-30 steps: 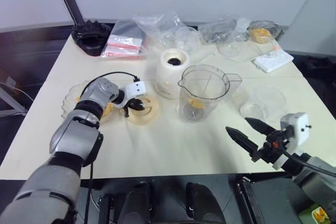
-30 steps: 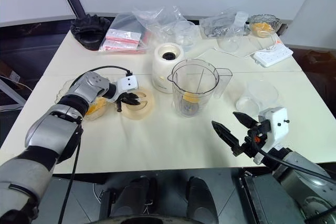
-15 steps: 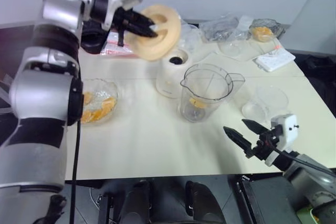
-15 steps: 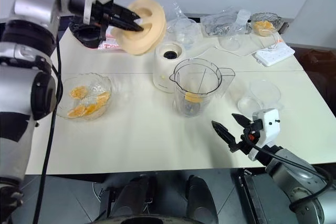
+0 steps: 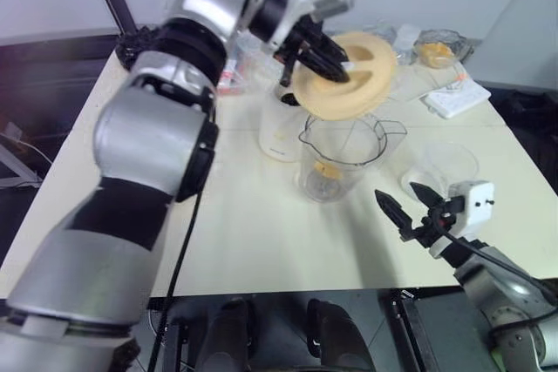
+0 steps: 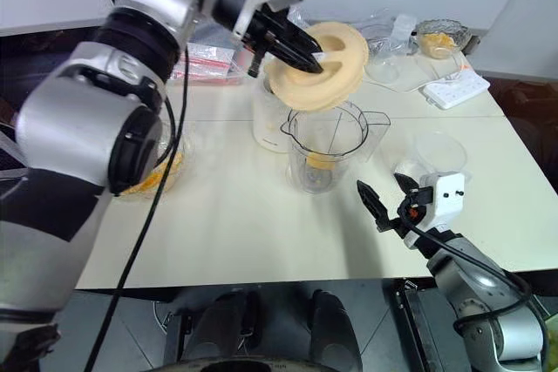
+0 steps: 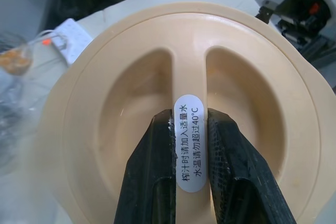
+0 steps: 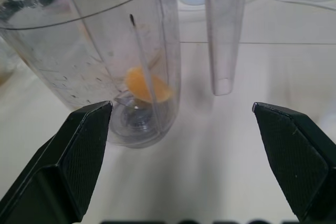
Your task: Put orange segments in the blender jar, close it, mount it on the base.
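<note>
My left gripper [image 5: 336,67] is shut on the central ridge of a flat round pale-orange lid [image 5: 362,84] and holds it tilted in the air just above the blender jar's rim; its black fingers [image 7: 152,161] pinch the labelled ridge. The clear blender jar [image 5: 340,158] stands upright on the table with one orange segment [image 8: 147,87] at its bottom by the blade. The cream-white base [image 6: 266,124] stands just behind the jar, partly hidden by the lid. More orange segments [image 6: 164,173] in a glass bowl peek out behind my left arm. My right gripper [image 5: 403,199] is open, level, facing the jar from the front right.
A small clear cup [image 5: 445,167] stands right of the jar, close to my right gripper. A white power strip [image 5: 453,98], plastic bags and a glass bowl [image 5: 432,50] lie along the table's back edge. The table's front edge runs just under my right gripper.
My left arm has lifted the lid off the table, swung it up and to the right, and now holds it over the jar. My right gripper has edged slightly toward the jar, still open.
</note>
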`<state>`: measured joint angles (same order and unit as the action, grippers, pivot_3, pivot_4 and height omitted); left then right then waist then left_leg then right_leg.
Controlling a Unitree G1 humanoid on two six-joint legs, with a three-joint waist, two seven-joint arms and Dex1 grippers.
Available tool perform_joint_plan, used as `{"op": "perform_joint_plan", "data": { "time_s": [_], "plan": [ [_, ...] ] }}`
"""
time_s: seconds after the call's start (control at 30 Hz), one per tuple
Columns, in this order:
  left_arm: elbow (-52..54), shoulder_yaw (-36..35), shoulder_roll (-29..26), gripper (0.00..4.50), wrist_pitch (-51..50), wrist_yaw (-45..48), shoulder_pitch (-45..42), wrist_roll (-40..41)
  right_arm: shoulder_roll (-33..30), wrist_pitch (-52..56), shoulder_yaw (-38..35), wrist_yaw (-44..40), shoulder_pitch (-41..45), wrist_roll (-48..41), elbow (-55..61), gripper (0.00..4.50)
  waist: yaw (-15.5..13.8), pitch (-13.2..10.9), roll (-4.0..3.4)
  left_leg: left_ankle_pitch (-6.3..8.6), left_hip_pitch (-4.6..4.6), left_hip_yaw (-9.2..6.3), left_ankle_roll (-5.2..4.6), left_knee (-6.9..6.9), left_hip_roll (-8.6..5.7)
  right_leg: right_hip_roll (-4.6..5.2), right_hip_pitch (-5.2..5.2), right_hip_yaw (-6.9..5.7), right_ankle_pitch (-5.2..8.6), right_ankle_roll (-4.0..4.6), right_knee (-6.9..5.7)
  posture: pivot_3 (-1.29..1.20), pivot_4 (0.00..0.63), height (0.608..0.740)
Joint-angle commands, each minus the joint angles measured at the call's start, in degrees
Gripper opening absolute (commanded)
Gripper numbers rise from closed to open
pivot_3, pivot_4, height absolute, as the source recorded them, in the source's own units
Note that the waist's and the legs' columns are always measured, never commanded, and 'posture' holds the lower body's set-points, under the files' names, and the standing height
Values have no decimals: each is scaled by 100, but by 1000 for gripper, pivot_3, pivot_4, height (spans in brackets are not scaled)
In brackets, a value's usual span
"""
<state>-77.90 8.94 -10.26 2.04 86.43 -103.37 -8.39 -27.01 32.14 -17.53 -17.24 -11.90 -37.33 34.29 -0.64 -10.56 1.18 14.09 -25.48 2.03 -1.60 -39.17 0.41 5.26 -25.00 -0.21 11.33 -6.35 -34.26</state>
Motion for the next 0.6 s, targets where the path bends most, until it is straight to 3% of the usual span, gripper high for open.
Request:
{"op": "perform_joint_plan", "data": {
  "time_s": [0.03,0.3,0.6],
  "plan": [
    [27,116,218,249,44,-393,8,-278,-109,45,-188,21,-288,-97,801,4500,-17,3,-5,0,1,-3,0,0,3,-3,0,0,0,0,-2,0,150,740],
    [-12,250,627,249,152,-666,212,-612,-347,510,-613,316,-633,-563,1740,4500,-12,3,-6,0,6,-10,0,-2,23,-19,5,1,-4,9,-2,0,150,740],
    [-83,324,762,249,-81,-677,423,-875,-226,617,-558,752,-737,-672,2040,4500,-22,4,-6,0,7,-10,0,-1,27,-21,5,0,-4,10,-1,0,150,740]
  ]
}}
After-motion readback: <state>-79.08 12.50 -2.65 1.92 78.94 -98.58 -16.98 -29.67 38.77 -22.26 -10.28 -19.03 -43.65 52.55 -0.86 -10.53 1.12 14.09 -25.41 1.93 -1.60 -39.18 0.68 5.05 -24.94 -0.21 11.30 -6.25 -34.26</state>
